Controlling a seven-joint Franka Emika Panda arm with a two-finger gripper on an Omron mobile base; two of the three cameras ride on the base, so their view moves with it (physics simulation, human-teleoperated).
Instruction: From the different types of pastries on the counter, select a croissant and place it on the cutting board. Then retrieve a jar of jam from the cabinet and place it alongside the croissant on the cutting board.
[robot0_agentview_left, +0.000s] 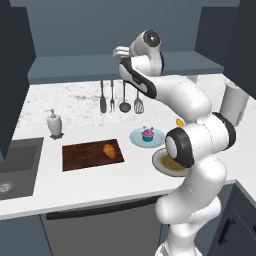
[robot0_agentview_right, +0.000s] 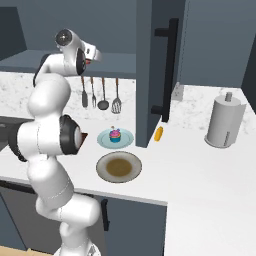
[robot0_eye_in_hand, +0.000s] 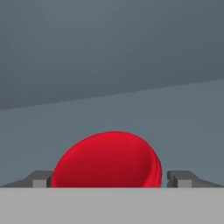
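Note:
The jar of jam (robot0_eye_in_hand: 107, 159) shows as a red lidded jar low in the hand view, on the grey shelf of the cabinet (robot0_agentview_left: 75, 67). My gripper (robot0_eye_in_hand: 110, 179) straddles it, one fingertip (robot0_eye_in_hand: 42, 179) against its left side and the other a narrow gap off its right side, so it reads as open. From the base views the gripper (robot0_agentview_left: 119, 52) is raised to shelf height, and a bit of red jar (robot0_agentview_right: 89, 61) peeks out at the hand. The croissant (robot0_agentview_left: 108, 150) lies on the right part of the cutting board (robot0_agentview_left: 82, 156) on the counter (robot0_agentview_left: 75, 127).
A cupcake on a light blue plate (robot0_agentview_left: 147, 135) sits right of the board, with a brown-centred plate (robot0_agentview_right: 119, 167) nearer the counter edge. Utensils (robot0_agentview_left: 120, 97) hang on the back wall. A soap dispenser (robot0_agentview_left: 54, 123), sink (robot0_agentview_left: 17, 167), paper towel roll (robot0_agentview_right: 224, 120) and open cabinet door (robot0_agentview_right: 155, 70) stand around.

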